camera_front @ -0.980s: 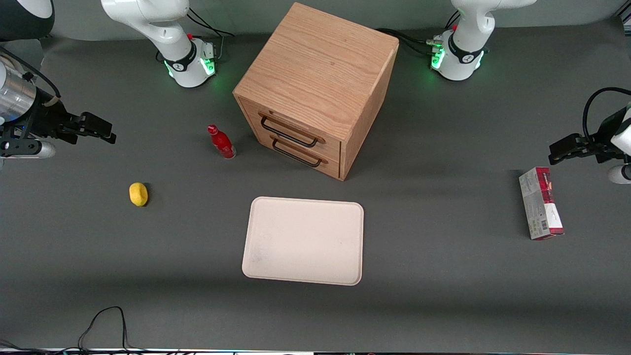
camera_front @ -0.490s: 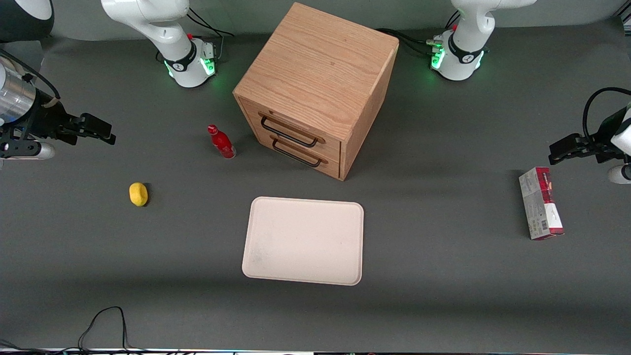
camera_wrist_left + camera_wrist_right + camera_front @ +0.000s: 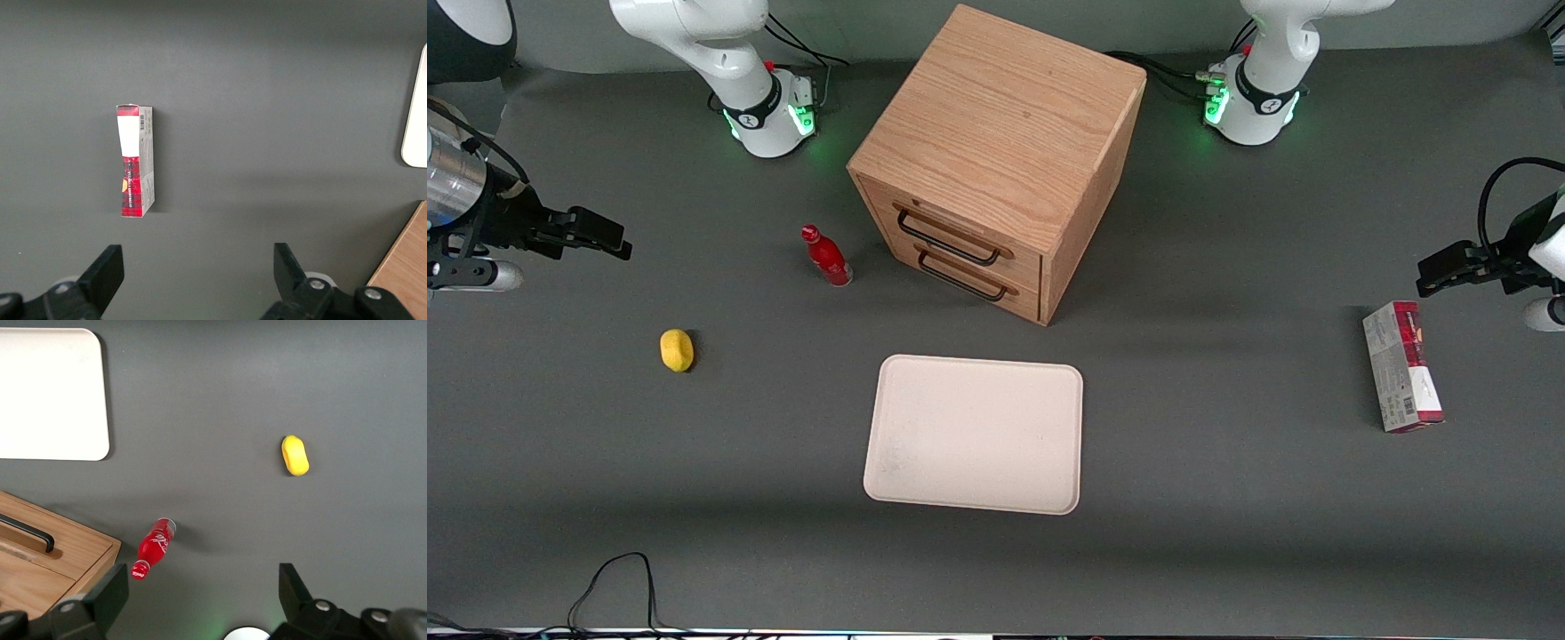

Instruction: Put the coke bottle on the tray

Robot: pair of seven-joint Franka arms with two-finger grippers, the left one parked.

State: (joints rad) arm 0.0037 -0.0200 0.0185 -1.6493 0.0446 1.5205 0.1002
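The coke bottle (image 3: 827,256) is a small red bottle with a red cap, standing upright on the grey table beside the wooden cabinet's drawer front. The right wrist view shows the coke bottle (image 3: 153,548) from above. The cream-white tray (image 3: 975,433) lies flat and bare, nearer to the front camera than the cabinet, and the tray (image 3: 50,393) also shows in the wrist view. My gripper (image 3: 611,238) hovers at the working arm's end of the table, well apart from the bottle. Seen from the wrist, the gripper (image 3: 202,597) is open and holds nothing.
A wooden two-drawer cabinet (image 3: 996,151) stands at the table's middle, both drawers closed. A yellow lemon (image 3: 677,349) lies between the gripper and the tray, nearer the camera than the bottle. A red-and-grey carton (image 3: 1401,366) lies toward the parked arm's end.
My gripper has drifted slightly toward the working arm's end of the table, away from the bottle. Bottle, tray and lemon have not moved.
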